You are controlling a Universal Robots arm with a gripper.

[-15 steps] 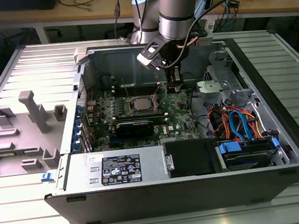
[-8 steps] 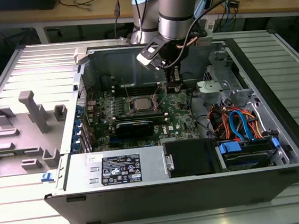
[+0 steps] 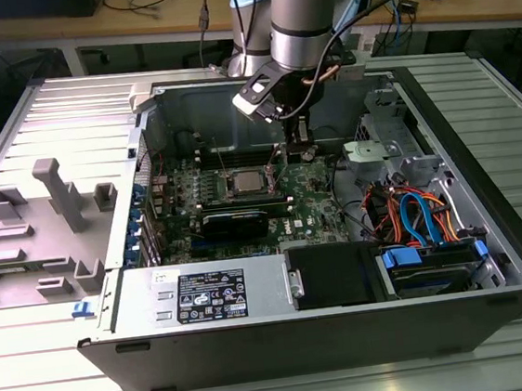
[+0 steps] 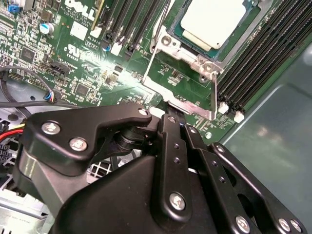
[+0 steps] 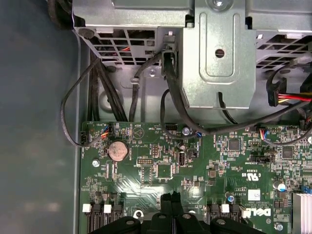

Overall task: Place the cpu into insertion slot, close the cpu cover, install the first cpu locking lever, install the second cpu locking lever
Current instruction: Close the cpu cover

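Observation:
The cpu [image 4: 214, 22] shows its shiny silver top in the socket on the green motherboard [image 4: 87, 63]; in the exterior view the cpu [image 3: 245, 180] sits mid-board. The cpu cover [image 4: 195, 54], a silver frame, stands open beside it. A thin wire lever [image 4: 163, 24] runs along one side of the socket. My gripper [image 3: 301, 147] hangs just above the board on the exterior view's right of the socket. Its black fingers stand pressed together in both wrist views, gripper [image 4: 170, 117] and gripper [image 5: 173, 197], with nothing seen between them.
Black memory slots [image 4: 253, 73] flank the socket. A metal drive cage [image 5: 219, 53] and loose cables [image 5: 97, 92] stand beyond the board's edge. Orange and blue cables [image 3: 413, 217] fill the case's right side. A power supply [image 3: 215, 294] lies in front.

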